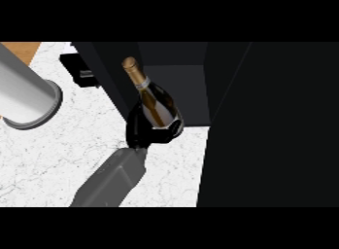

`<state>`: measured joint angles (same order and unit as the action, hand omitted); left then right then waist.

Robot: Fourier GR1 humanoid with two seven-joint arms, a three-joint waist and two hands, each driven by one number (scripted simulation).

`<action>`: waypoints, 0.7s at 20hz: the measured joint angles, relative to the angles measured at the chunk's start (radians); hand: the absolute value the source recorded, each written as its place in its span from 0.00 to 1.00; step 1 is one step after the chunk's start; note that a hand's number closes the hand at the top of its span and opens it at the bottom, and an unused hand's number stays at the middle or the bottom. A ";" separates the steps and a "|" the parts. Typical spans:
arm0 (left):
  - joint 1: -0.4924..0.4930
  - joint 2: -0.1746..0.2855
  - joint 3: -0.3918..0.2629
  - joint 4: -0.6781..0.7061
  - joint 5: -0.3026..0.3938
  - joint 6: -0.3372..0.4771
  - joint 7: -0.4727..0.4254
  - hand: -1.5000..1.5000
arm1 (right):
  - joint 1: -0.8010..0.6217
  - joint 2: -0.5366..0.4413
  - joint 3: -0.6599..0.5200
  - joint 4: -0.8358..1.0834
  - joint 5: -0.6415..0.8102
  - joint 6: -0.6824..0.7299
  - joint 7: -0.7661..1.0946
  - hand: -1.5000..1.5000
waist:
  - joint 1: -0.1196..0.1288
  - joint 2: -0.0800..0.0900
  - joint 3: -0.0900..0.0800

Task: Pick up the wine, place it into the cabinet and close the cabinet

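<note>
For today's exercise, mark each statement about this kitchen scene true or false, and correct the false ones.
1. The right hand has its fingers curled round the wine bottle. True.
2. The wine bottle lies flat on the counter, clear of any hand. False: the right hand holds it at the cabinet's opening.
3. The cabinet is shut. False: it is open, and its inside shows behind the bottle.
4. The bottle's gold-foiled neck points toward the top of the view. True.
5. The counter's top is plain black. False: it is white with faint grey veins.
</note>
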<state>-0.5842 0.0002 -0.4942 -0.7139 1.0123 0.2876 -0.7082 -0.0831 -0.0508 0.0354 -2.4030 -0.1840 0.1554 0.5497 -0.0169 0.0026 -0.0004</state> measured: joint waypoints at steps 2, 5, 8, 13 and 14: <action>-0.032 0.000 0.006 0.021 0.023 0.007 0.008 1.00 | 0.020 -0.004 -0.011 -0.001 -0.006 0.014 -0.015 0.00 | -0.001 0.000 0.000; -0.077 0.000 0.019 0.092 0.051 -0.014 -0.010 1.00 | 0.023 0.007 0.003 0.019 0.001 0.021 -0.048 0.00 | -0.002 0.001 0.000; -0.130 -0.001 0.028 0.146 0.073 -0.026 -0.016 1.00 | 0.001 0.003 0.000 0.013 -0.007 0.011 -0.026 0.00 | -0.005 0.002 0.000; -0.230 0.000 0.074 0.224 0.076 -0.032 0.008 1.00 | 0.017 0.014 0.015 0.022 0.004 0.014 -0.054 0.00 | -0.004 0.002 -0.001; -0.249 0.000 0.078 0.239 0.087 -0.027 0.006 1.00 | 0.022 0.015 0.015 0.035 0.009 0.021 -0.072 0.00 | -0.007 0.003 -0.001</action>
<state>-0.8327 -0.0001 -0.4165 -0.4751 1.0990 0.2606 -0.7017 -0.0615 -0.0361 0.0506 -2.3678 -0.1753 0.1763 0.4774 -0.0243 0.0059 -0.0013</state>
